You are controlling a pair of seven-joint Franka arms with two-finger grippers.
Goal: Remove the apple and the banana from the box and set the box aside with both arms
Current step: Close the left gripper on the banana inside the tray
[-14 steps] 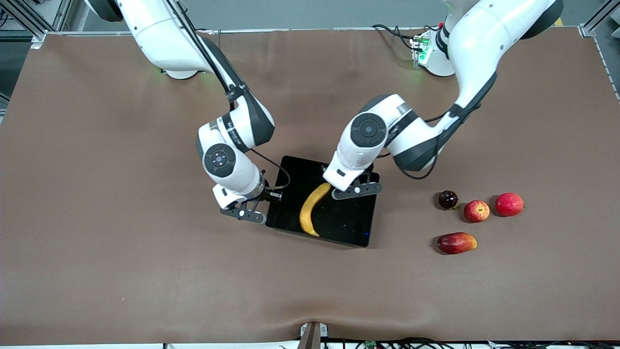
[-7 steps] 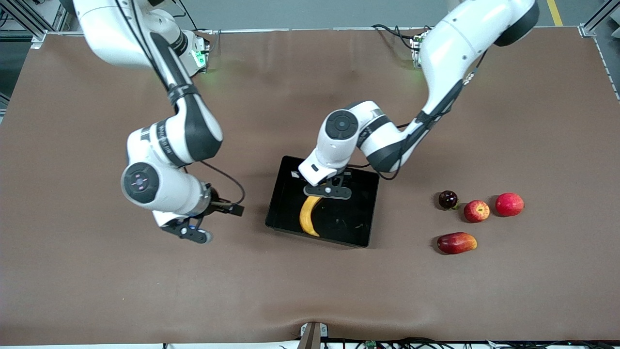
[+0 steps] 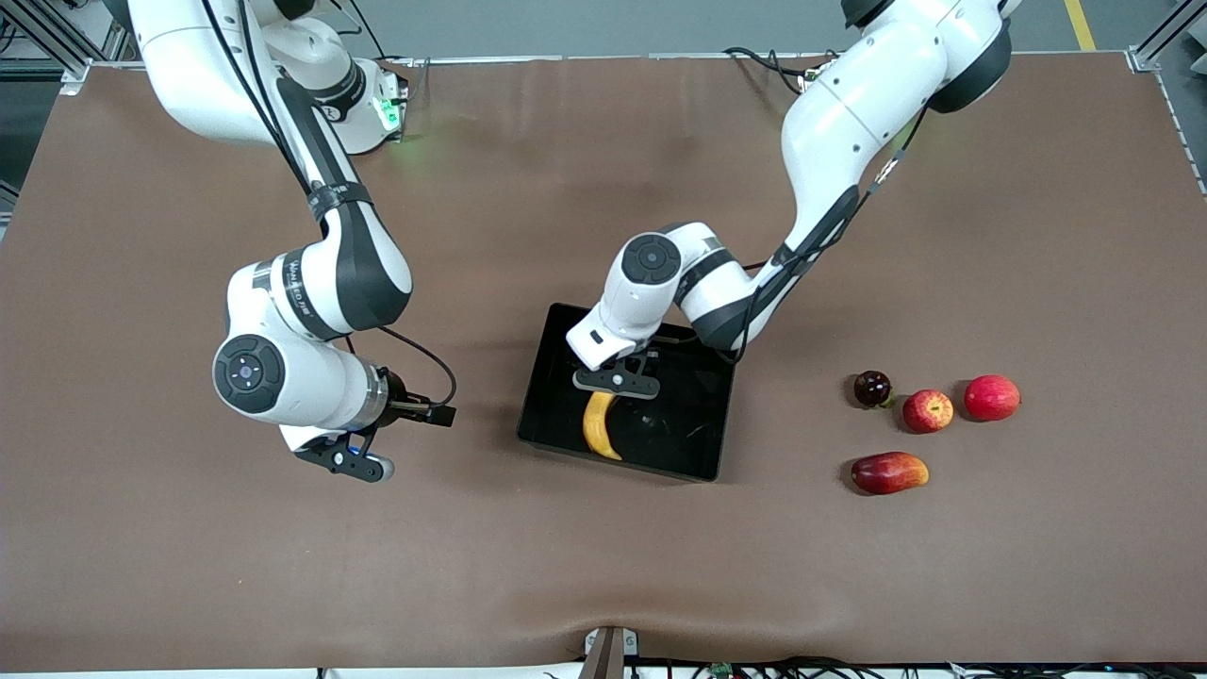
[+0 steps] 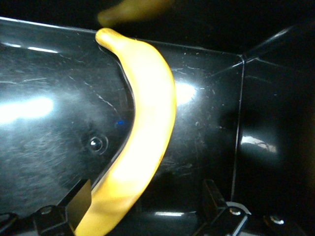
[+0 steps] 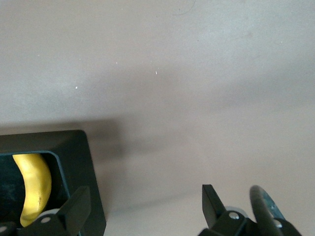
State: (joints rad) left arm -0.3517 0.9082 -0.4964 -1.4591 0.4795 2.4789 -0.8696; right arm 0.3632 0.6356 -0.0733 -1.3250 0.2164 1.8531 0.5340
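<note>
The black tray [image 3: 702, 443] contains the banana [image 3: 598, 430]; my left gripper [image 3: 618, 381] hangs open over it, holding nothing, my right gripper [image 3: 341, 464] open, empty, beside the tray, the apple [image 3: 928, 411] well apart.

A: Banana [image 3: 600, 426] — upper end hidden under the left hand [image 3: 618, 381] in the front view.

B: Noted. Right wrist view: most of it shows; box [image 5: 81, 162] cut off at the edge.
</note>
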